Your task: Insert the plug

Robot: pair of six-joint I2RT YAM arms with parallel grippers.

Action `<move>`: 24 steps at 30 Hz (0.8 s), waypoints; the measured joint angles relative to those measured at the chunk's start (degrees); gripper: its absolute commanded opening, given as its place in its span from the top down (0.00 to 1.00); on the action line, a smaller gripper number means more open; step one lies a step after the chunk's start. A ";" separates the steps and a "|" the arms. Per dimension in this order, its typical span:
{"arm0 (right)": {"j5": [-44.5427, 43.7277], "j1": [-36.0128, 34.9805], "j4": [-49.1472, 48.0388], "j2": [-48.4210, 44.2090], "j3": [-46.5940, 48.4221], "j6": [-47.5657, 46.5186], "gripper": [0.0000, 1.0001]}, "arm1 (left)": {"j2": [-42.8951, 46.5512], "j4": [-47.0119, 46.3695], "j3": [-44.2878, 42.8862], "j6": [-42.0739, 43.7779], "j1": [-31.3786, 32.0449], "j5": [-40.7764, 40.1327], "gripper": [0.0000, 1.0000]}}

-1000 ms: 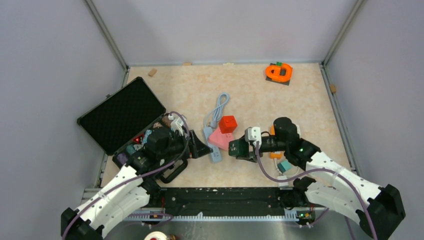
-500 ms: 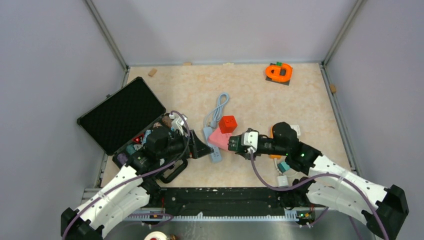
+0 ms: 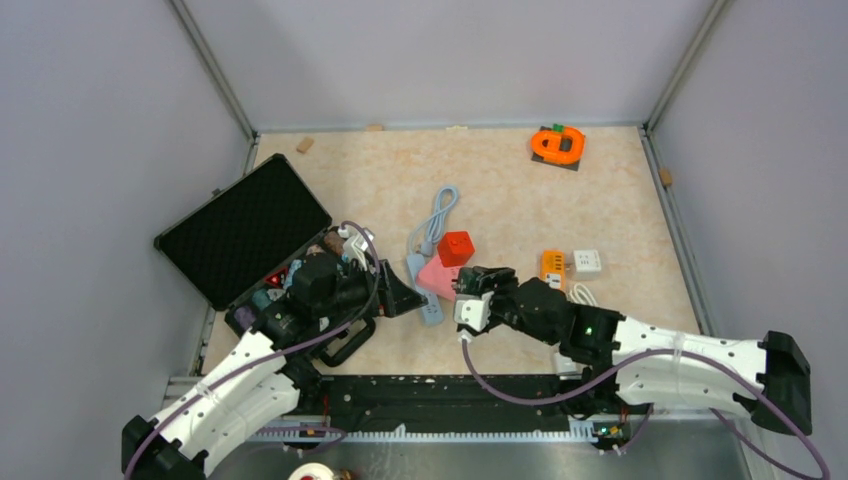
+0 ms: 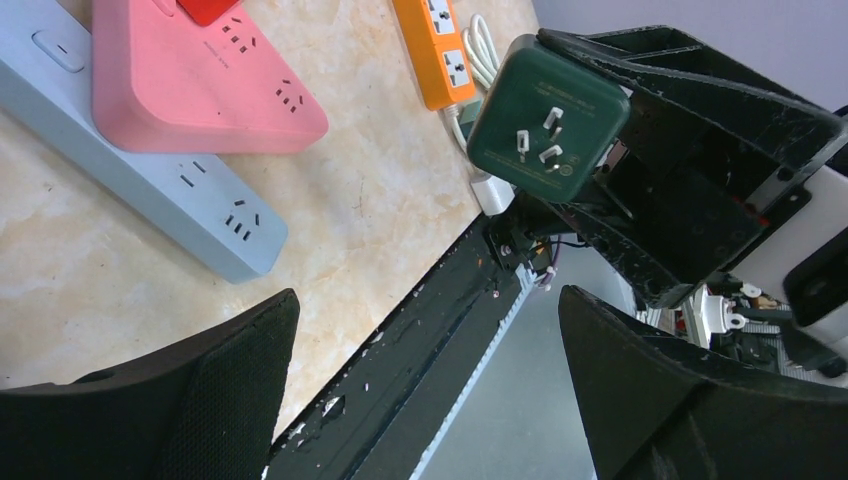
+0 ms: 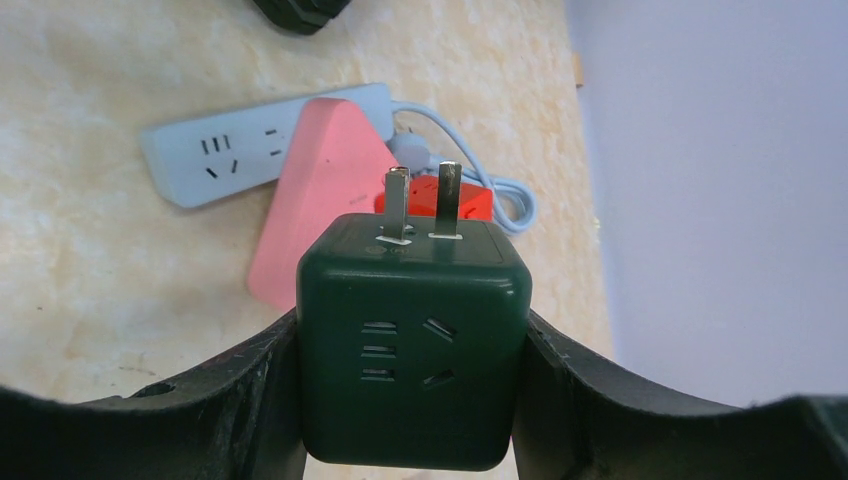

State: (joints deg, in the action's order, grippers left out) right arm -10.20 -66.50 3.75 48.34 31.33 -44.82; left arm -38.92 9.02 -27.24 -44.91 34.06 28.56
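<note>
My right gripper [image 5: 413,335] is shut on a dark green cube plug [image 5: 413,345], with one finger on each side. Its three metal prongs [image 5: 420,205] point away from the wrist, towards the pink triangular power strip [image 5: 320,190]. From above, the right gripper [image 3: 470,283] hangs just right of the pink strip [image 3: 437,277] and the grey-blue strip [image 3: 427,300]. The left wrist view looks at the green plug [image 4: 548,120] from its pronged face. My left gripper [image 4: 425,300] stands wide open and holds nothing, by the near end of the grey-blue strip [image 4: 150,170].
A red cube socket [image 3: 455,247] sits on the pink strip's far end. To the right lie an orange strip [image 3: 552,267] and a white socket [image 3: 587,262]. An open black case [image 3: 240,230] lies at left, and an orange object [image 3: 557,145] at the back right.
My right arm has turned its gripper and shifted a little, keeping the green plug by the pink strip. The left arm has not moved.
</note>
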 measured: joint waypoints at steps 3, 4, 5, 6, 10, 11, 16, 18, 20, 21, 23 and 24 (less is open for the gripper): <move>-5.51 -2.23 -1.73 1.49 -0.68 -2.27 1.00 | 0.00 0.02 0.00 0.02 0.00 -0.07 0.01; -6.62 -2.62 -2.14 1.84 -0.87 -2.97 1.00 | 0.00 0.00 0.00 0.02 0.00 -0.07 0.01; -7.30 -2.89 -2.29 2.08 -0.94 -3.39 1.00 | 0.02 0.02 0.00 0.02 0.00 -0.07 0.01; -7.85 -3.04 -2.47 2.25 -0.94 -3.67 1.00 | 0.02 0.00 0.00 0.04 0.00 -0.09 0.01; -8.57 -3.15 -3.63 2.80 -0.94 -4.68 1.00 | 0.00 -0.15 0.00 0.02 0.00 -0.02 0.01; -8.46 -3.15 -3.78 2.82 -0.94 -4.76 1.00 | -0.02 -0.57 0.00 -0.04 0.00 0.20 0.01; -5.16 -3.15 -4.35 2.82 -0.94 -5.14 1.00 | -3.37 -7.58 -0.02 -0.87 0.20 2.80 0.01; -3.06 -3.15 -4.33 2.84 -0.92 -5.07 1.00 | -5.44 -9.55 -0.02 -0.74 1.07 2.82 0.01; -1.01 -3.19 -4.33 3.13 -0.85 -4.83 1.00 | -6.80 -10.62 -0.15 0.07 2.91 2.14 0.01; -0.09 -3.21 -4.26 3.45 -0.70 -4.57 1.00 | -7.39 -10.86 -0.48 0.79 4.22 1.51 0.01; 1.55 -3.21 -4.00 4.39 -0.09 -3.96 1.00 | -8.46 -11.04 -1.64 2.34 6.86 0.17 0.01; 2.29 -3.23 -4.04 4.74 0.15 -3.56 1.00 | -9.05 -11.21 -2.36 3.15 8.00 -0.39 0.01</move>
State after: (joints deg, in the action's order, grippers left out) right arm -7.90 -69.73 -0.30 53.08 31.48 -48.38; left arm -47.97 -2.20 -29.61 -41.76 42.06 28.16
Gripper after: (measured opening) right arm 0.589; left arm 0.986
